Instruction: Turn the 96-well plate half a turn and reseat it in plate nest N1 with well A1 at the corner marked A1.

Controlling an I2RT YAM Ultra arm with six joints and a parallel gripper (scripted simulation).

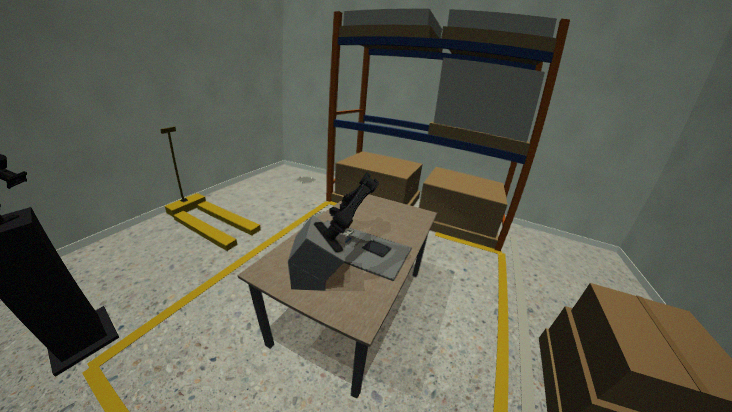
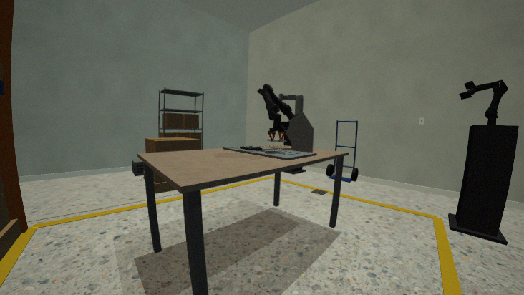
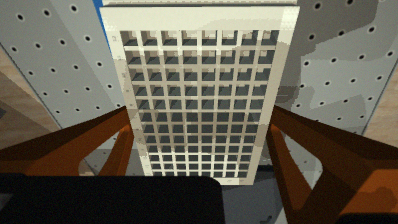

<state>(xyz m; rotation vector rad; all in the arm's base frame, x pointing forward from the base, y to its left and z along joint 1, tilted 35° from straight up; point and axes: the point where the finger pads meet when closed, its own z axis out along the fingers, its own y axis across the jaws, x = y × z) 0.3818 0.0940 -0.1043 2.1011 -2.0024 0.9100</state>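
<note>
The 96-well plate (image 3: 200, 100) is clamped across its short width between the two orange fingers of the end effector (image 3: 200, 145), one on each long side, about midway along. The fingers stand wide because the plate itself fills the gap; holding the long sides near their middle leaves the grid of wells in plain sight and, I judge, lets the wrist turn the plate about a vertical axis. The plate looks raised above the grey perforated deck (image 3: 65, 65), since a shadow lies off to its right and a sliver of blue tape (image 3: 106, 30) shows at its upper left edge, likely part of the B1 outline. Whether it is wholly off the surface cannot be settled from the wrist view, and in the exterior view the end effector (image 2: 275, 136) hangs just above the deck (image 2: 293, 153), too small to show a gap. The cut corner is not clearly seen; the far end of the plate runs to the edge of the frame. The dark nest N1 (image 1: 377, 249) lies apart from the arm (image 1: 353, 204) on the deck, which rests on the desk (image 1: 358, 317). No lettering, A1 mark or brand can be read in any view; row marks along the plate's edge are too faint to make out
</note>
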